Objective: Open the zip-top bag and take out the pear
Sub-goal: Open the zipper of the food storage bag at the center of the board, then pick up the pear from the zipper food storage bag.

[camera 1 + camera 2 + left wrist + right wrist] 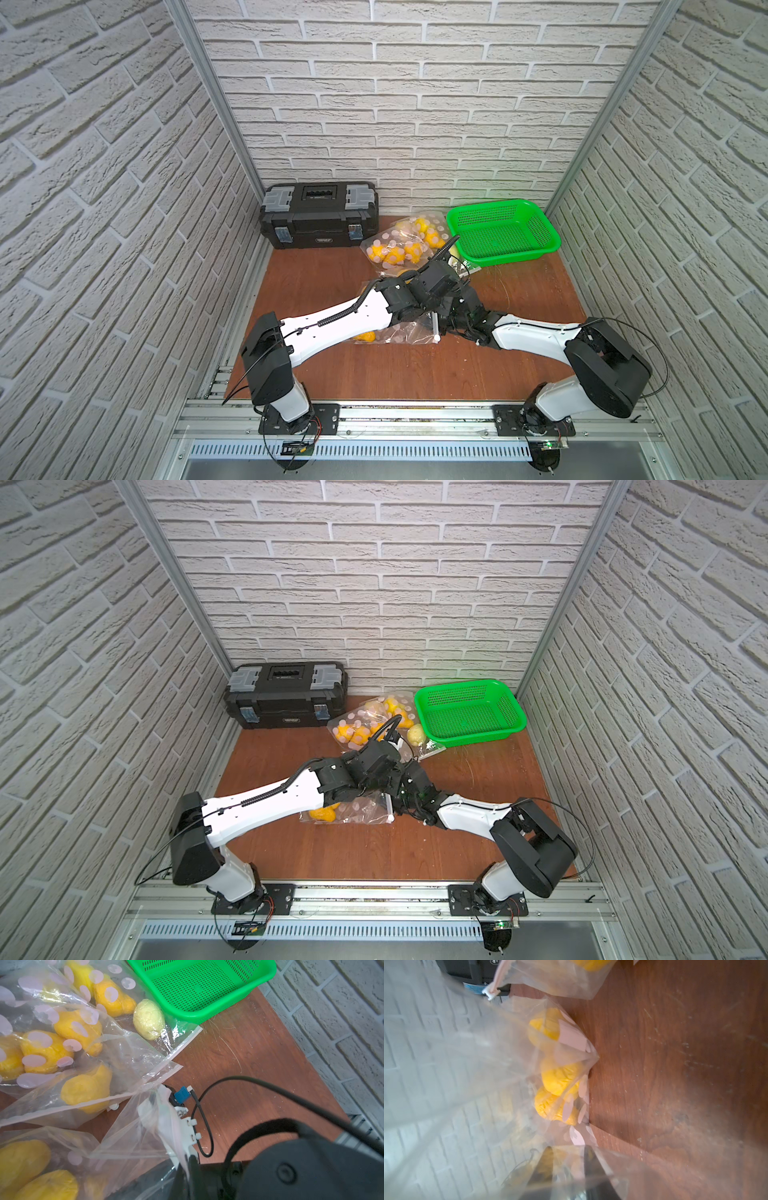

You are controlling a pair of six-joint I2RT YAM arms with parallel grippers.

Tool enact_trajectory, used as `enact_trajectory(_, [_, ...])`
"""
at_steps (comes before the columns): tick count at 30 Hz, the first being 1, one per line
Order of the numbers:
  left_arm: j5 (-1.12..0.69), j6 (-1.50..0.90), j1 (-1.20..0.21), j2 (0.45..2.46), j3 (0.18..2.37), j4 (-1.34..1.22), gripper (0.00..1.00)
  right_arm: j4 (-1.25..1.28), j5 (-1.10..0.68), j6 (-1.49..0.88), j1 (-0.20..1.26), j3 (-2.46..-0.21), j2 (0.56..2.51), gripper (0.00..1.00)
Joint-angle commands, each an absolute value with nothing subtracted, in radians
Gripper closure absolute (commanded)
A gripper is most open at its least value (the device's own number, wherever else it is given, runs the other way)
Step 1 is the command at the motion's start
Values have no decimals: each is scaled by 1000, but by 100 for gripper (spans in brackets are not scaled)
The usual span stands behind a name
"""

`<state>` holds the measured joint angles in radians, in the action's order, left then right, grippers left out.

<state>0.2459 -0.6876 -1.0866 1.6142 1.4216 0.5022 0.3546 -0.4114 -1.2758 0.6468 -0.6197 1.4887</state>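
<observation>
Both arms meet over the clear zip-top bag with pale pink dots point(399, 334), which lies on the brown wooden table point(519, 374) just off centre toward 7 o'clock; its yellow crinkled pears point(560, 1082) are all inside the film, one showing under the left forearm in both top views; so no pear is out yet. The white zip strip runs along the bag's 3 o'clock edge, with the white slider point(436, 339) at its 6 o'clock end; the film there stands loose and lifted, so I judge the mouth at least partly parted, with the reach-in and lift-out left to do.

The left tool point(451, 299) is lost in the black knot of wrists in the top views; it is shut. The right tool point(569, 1169) shows only in the right wrist view: two dark fingers somewhat apart, blurred behind film; whether they clamp anything I cannot tell.

Only the left wrist view shows bag film draped over a white bracket with a blue plug point(181, 1095); it also shows plainly a pale yellow-green wrapped fruit point(148, 1019) just beside the green plastic mesh basket point(197, 987). The top views give the layout: basket at 1 o'clock, further dotted bags of pears point(401, 245) at 12, black plastic toolbox point(318, 216) at 11.
</observation>
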Motion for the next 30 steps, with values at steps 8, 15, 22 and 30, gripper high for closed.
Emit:
enact_trajectory(8, [327, -690, -950, 1433, 1327, 551, 61, 372, -471, -1127, 611, -593, 1469, 59])
enact_trajectory(15, [261, -720, -742, 1327, 1172, 666, 73, 306, -522, -975, 603, -642, 1488, 60])
enact_trajectory(22, [124, -714, -588, 1351, 1009, 609, 95, 198, -567, -879, 603, -692, 1485, 69])
enact_trajectory(30, [29, -714, -539, 1484, 931, 478, 100, 121, -627, -1016, 600, -669, 1411, 61])
